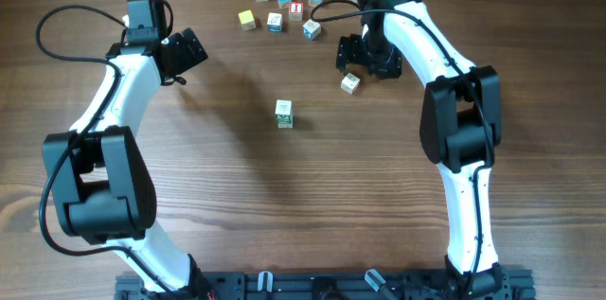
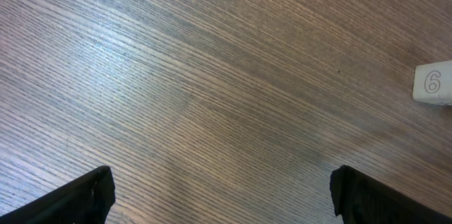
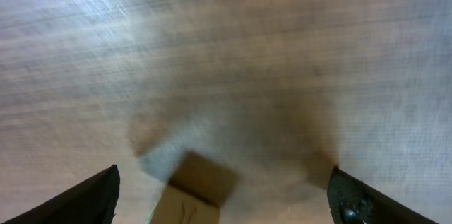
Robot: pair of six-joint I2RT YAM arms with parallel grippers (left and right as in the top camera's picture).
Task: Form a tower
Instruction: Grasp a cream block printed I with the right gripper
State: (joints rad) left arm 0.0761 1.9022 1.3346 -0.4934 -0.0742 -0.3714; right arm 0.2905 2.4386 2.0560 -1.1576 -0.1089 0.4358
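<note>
Near the middle of the table (image 1: 284,205): the tower (image 1: 284,114), one cube wide, upright, green print on its pale faces. From above, no telling how many cubes high. Bare wood on all sides of it, with wide room toward the near edge and both side edges.

Along the far edge, around the middle: a scatter of loose cubes (image 1: 284,2) with coloured letters, close together.

Right of the tower and apart from it: a single pale cube (image 1: 350,83), just beside the right gripper (image 3: 222,181). Jaws spread wide, the cube low between them, blurred, touching neither finger.

Toward the far left corner: the left gripper (image 2: 220,181), jaws wide, holding nothing, over bare wood. At the right edge of its view, a white cube marked 6 (image 2: 432,83).
</note>
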